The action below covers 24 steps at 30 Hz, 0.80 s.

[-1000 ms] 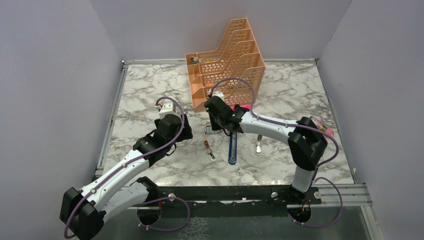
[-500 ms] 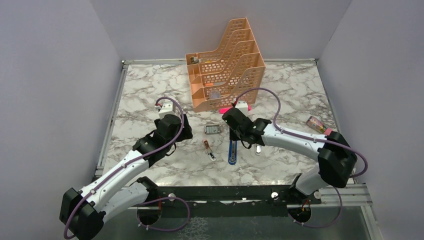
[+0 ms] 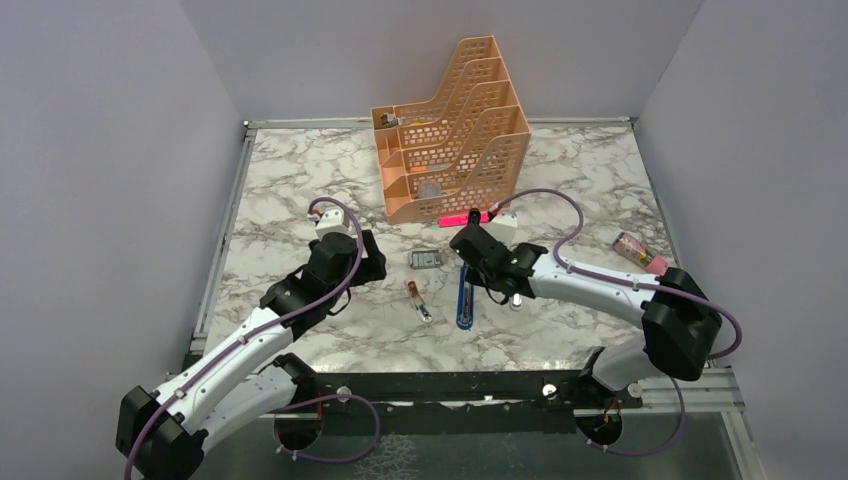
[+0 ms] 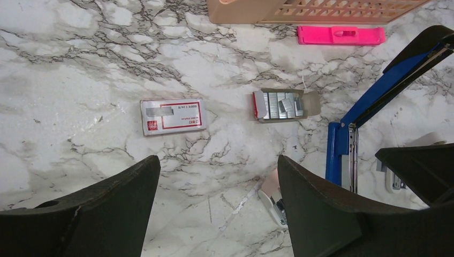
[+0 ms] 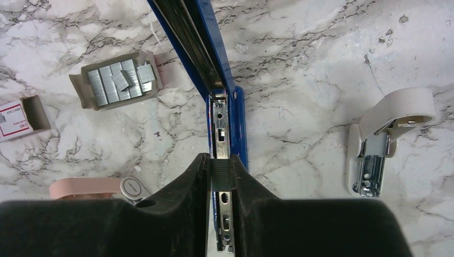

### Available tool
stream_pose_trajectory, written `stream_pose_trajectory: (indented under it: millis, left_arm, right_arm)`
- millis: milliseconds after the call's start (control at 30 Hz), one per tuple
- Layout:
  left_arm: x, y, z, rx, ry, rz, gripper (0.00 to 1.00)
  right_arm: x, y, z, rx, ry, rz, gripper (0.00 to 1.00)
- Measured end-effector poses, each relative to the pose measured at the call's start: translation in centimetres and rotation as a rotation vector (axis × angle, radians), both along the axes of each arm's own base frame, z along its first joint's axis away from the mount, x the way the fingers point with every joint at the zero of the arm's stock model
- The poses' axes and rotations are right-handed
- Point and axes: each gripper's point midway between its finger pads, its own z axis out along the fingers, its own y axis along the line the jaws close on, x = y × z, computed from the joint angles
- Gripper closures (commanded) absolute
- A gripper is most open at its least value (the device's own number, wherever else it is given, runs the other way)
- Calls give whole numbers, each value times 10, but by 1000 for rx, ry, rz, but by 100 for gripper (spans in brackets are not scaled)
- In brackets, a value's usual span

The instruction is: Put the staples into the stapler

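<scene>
The blue stapler [image 5: 238,123] is lying flipped open on the table [image 3: 300,170], with the tray of staples [image 5: 119,79] just beside it. The right gripper [image 5: 218,160] is pinching tight right over the stapler's metal track [image 5: 219,128]; I cannot tell if staples are in it. The left gripper [image 4: 218,163] is hanging wide open, holding nothing. Nobody is holding the stapler down, so a crooked push could be sliding it away.

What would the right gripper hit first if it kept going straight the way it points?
Most likely the stapler: the right gripper, shut, points down at its open metal channel, which lies flipped open on the table. Depth is unclear, so I cannot tell how much gap is left.
</scene>
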Motion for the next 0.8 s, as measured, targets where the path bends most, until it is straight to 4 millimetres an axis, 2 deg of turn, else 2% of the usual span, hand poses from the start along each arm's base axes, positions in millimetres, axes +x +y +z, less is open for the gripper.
stream_pose_trajectory:
  millis: [267, 800]
  left_arm:
    - [-1, -4, 1, -14, 1, -18, 19]
    - [-1, -6, 0, -21, 0, -26, 19]
  right_arm:
    - [-9, 9, -6, 14, 12, -14, 80]
    - [-14, 7, -24, -31, 47, -26, 81]
